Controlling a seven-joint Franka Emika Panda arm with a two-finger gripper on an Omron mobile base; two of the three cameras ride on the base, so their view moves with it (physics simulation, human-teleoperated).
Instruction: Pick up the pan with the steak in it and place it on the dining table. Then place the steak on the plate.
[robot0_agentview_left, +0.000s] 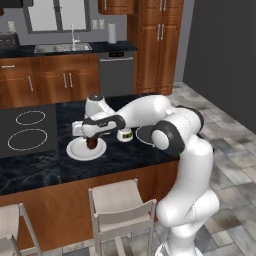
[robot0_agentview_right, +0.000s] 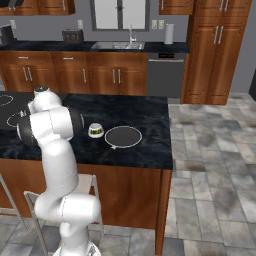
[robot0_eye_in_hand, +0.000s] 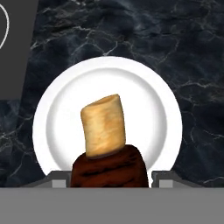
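The robot's two-finger tool is clamped on the steak, a lumpy reddish-brown chunk of meat with a pale tan end, which sits between the two dark finger tips in the hand view. The tool hangs directly over the plain white round plate, so the steak's target lies straight below it; whether the meat touches the plate cannot be told. The steak's long axis points away from the tool, toward the plate's centre. The plate rests on the black white-veined stone bench. Just beside it, toward the arm, stands a small white cup-like bowl, and next to that the small round dark frying pan with a thin pale rim, already on the bench. No readable writing or labels appear.
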